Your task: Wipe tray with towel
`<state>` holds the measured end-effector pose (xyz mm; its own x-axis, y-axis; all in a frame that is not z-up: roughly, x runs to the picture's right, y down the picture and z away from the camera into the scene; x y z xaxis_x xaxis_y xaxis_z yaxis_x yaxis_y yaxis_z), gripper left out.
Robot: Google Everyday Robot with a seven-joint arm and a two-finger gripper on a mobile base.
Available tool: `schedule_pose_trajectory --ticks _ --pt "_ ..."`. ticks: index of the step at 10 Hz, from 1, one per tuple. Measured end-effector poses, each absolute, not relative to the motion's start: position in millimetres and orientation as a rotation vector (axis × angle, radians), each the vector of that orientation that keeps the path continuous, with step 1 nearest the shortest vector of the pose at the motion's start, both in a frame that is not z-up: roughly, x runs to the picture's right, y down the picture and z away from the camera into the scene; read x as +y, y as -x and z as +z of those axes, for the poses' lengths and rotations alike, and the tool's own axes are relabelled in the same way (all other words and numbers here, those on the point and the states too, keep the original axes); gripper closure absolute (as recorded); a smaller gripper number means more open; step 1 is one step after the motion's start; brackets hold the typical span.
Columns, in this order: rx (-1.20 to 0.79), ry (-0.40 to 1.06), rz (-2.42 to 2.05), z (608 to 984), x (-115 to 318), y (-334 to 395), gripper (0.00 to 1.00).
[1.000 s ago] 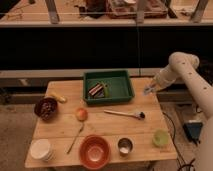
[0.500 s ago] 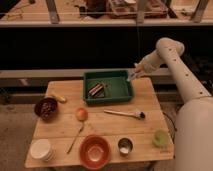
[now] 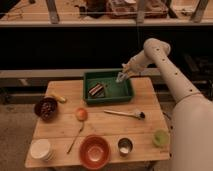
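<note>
The green tray (image 3: 111, 94) stands at the back middle of the wooden table. My arm reaches in from the right, and my gripper (image 3: 121, 77) hangs over the tray's right rear part, well above its floor. It is shut on a small pale blue-grey towel (image 3: 119, 79) that shows at its tip. A dark striped object (image 3: 96, 90) lies in the left half of the tray.
On the table (image 3: 145, 100) are a dark bowl (image 3: 46, 108), a banana (image 3: 58, 98), an orange fruit (image 3: 81, 114), a spoon (image 3: 76, 137), a brush (image 3: 125, 114), an orange bowl (image 3: 95, 151), white stacked bowls (image 3: 40, 149), a metal cup (image 3: 125, 146) and a light green cup (image 3: 160, 137).
My arm has swung left, carrying the gripper from beyond the tray's right side to over the tray's right rear part.
</note>
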<state>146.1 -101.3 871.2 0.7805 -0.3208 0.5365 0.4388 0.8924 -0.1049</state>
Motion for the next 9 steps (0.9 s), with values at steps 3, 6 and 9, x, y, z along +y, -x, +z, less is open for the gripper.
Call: schedule_pose_trajectory --ticks 3,6,9 --pt "-0.552 0.245 -0.434 872.4 -95.2 -140.0 1.0" --pt "-0.594 0.289 -0.455 895.0 -53.1 -127.2 1.0" --pt "-0.622 0.344 -0.484 933.6 -14.9 -107.2 1.0"
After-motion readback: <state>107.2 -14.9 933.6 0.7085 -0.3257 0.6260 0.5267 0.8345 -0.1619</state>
